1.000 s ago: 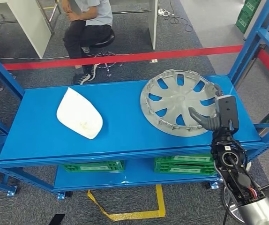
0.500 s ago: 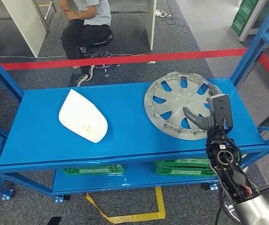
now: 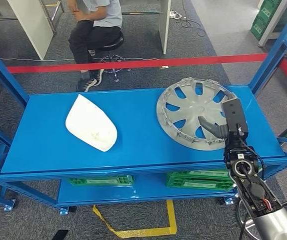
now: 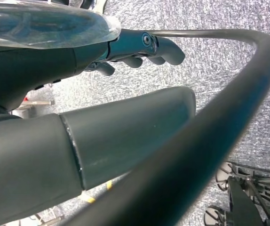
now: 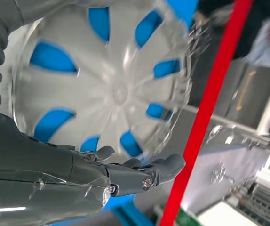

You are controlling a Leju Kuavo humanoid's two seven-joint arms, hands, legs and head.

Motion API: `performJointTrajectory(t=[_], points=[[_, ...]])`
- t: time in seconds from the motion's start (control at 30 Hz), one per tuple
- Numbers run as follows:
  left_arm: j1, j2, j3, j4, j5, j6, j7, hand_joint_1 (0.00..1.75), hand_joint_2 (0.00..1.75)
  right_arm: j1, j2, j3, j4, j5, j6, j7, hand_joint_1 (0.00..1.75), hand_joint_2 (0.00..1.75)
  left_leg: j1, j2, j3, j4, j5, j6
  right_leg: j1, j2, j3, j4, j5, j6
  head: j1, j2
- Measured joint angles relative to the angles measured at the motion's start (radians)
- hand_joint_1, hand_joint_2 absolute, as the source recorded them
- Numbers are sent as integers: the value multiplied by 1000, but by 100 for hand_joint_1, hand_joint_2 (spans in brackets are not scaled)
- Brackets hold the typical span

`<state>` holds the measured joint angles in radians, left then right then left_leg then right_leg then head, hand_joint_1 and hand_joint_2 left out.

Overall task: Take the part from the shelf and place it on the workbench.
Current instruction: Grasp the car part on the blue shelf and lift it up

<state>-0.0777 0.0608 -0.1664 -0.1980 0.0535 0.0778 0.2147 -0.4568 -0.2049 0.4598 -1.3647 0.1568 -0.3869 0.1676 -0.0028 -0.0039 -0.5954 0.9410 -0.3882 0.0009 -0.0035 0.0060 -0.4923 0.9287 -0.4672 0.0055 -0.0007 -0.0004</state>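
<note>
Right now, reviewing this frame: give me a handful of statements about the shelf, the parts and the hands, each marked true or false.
1. The silver wheel cover lies on the top blue shelf, toward its right end. True.
2. The right hand has lifted the wheel cover clear of the shelf. False: the cover lies flat on the shelf, and the hand is over its near-right edge with fingers apart, holding nothing.
3. A white part lies on the same shelf, to the left of the wheel cover and apart from it. True.
4. The green crates sit on the top shelf. False: they are on the lower level.
5. A person sits on a stool beyond the red line. True.
</note>
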Motion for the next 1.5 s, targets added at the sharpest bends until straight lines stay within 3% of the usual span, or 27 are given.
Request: performJointTrajectory(t=[0.23, 0.37, 0.47, 0.8, 1.5], points=[[0, 1, -7, 0, 2, 0, -1, 0, 0, -44, -14, 23, 29, 121, 41, 96, 0, 175, 3, 0, 1, -1, 1, -1, 3, 0, 1, 0, 0, 0, -1, 0], [-2, 2, -9, 0, 2, -5, -1, 0, 0, -99, -27, 69, 65, 348, 191, 264, 0, 175, 3, 1, 1, -1, 1, -1, 4, 0, 1, 1, 0, 0, -2, 0], [-4, 2, -10, 0, 4, -8, -1, 0, 0, -143, -30, 105, 110, 441, 294, 316, 0, 175, 3, 0, 1, -1, 1, -1, 4, 0, 1, 1, 0, 0, -2, 0], [-10, 3, -20, 0, 5, -12, 1, 0, 0, -201, -30, 177, 270, 452, 362, 281, 0, 175, 3, -1, 1, -1, 1, -1, 4, -2, 1, 1, 0, 0, -1, 0], [-11, 5, -26, 0, 14, -21, 3, 0, 0, -251, -15, 235, 447, 435, 355, 210, 0, 175, 3, 0, 2, -1, 1, -1, 4, -2, 3, 1, 0, 0, -1, 0]])
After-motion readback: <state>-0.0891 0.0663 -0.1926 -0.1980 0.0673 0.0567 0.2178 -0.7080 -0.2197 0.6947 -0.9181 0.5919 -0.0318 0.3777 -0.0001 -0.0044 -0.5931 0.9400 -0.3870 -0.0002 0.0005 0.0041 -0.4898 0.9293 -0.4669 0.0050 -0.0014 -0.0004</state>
